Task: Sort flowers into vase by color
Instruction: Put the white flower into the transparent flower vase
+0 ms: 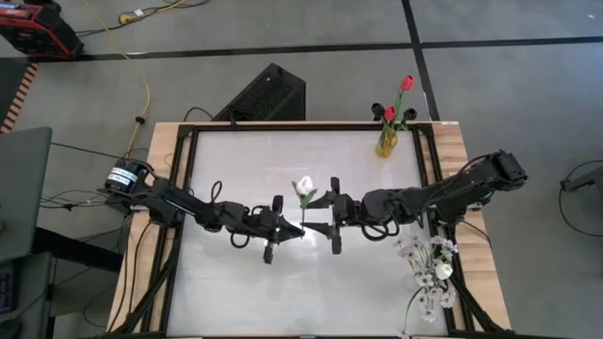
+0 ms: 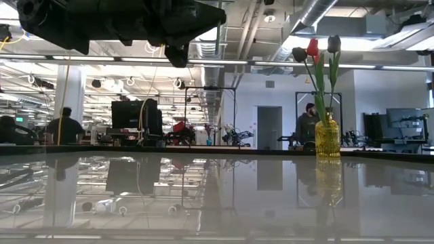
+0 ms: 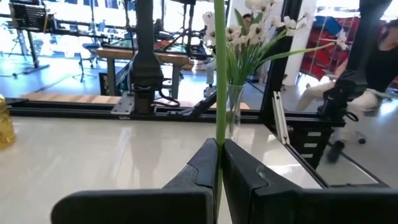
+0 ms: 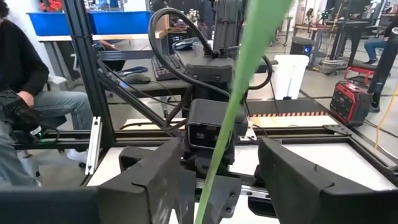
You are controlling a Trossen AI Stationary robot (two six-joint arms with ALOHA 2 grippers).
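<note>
A white tulip (image 1: 304,191) on a long green stem (image 3: 219,81) hangs over the middle of the table, and my left gripper (image 1: 296,231) is shut on that stem. My right gripper (image 1: 332,224) faces it from the right, open. The stem (image 4: 239,99) passes between its fingers, nearer one of them; whether it touches, I cannot tell. A yellow vase (image 1: 386,143) at the far right holds red tulips (image 2: 312,47) and dark tulips (image 2: 333,44). A clear vase (image 3: 233,112) at the near right holds white flowers (image 1: 435,268). My left gripper pinches the tulip's green stem (image 3: 218,144) between its two fingers. The fingers lie level, come from the table's left and cross the stem. The stem stands nearly upright in the hold, rising above the fingers, with the white head up and toward the far edge.
Black frame rails (image 1: 429,202) run along the table's sides. The white tabletop (image 1: 236,301) lies bare to the near left. Beyond the table a seated person (image 4: 25,93) and workbenches show; a red machine (image 4: 354,102) stands on the floor.
</note>
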